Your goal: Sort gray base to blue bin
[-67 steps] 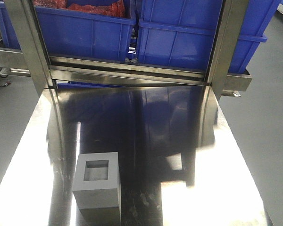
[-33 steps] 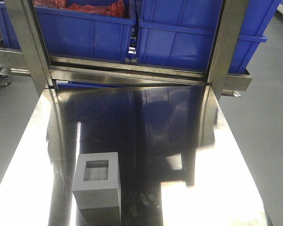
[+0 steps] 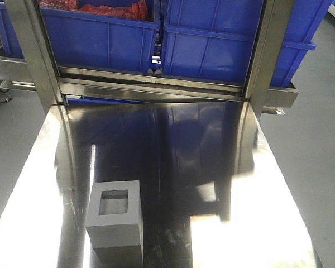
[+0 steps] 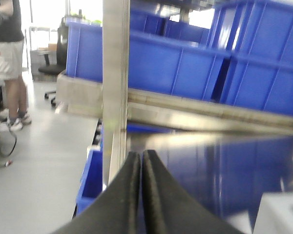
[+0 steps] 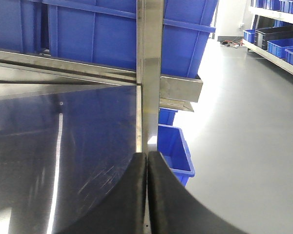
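Base (image 4: 283, 215) rt of L pincer (image 4: 140, 156), apart

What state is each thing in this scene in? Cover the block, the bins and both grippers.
gray base: upright on the steel table, recess up, untouched.
left-hand blue bin: on the rack, holding red material.
right-hand blue bins: on the rack, insides hidden.
left gripper: shut, holding nothing.
right gripper: shut, holding nothing.

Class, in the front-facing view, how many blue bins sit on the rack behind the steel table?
3: the left blue bin and the two stacked blue bins on the right, side by side on the rack. More may be hidden outside the frame.
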Tool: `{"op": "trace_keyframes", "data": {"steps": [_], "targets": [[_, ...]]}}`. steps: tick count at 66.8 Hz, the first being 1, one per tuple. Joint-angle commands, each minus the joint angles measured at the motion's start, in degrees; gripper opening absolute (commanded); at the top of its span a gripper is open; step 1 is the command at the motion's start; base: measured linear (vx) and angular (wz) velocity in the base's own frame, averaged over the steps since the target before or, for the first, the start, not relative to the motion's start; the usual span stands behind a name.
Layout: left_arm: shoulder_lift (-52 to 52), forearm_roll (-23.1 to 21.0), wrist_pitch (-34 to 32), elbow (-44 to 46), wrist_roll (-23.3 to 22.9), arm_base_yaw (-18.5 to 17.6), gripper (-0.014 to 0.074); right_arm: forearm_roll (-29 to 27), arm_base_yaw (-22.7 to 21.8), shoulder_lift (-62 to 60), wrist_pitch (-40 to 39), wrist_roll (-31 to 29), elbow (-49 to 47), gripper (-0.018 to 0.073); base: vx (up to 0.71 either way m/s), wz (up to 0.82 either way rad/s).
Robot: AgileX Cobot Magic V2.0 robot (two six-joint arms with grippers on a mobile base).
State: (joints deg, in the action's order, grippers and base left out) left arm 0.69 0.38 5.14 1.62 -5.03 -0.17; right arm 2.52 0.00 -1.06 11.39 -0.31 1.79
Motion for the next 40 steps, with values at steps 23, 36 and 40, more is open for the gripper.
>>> {"op": "trace_keyframes", "data": {"steps": [23,36,40], "targets": [[-22.27,-2.27,16.34,20.82,-0.42,0.14,-0.0007,0.48,-0.31,-0.43,-4.14,-0.38,0.32,-0.0005,0.00,0.00],[-30.58,-2.14,24.02,23.45,-0.37,0.14,-0.0007,0.48,-0.31,-0.43,-4.14,-0.38,0.32,-0.0005,0.00,0.00],[-31.92,-2.14,23.95,23.45,-0.37,0.14,-0.0007,0.48,-0.31,-0.43,-4.14,-0.38,0.32,-0.0005,0.00,0.00]]}}
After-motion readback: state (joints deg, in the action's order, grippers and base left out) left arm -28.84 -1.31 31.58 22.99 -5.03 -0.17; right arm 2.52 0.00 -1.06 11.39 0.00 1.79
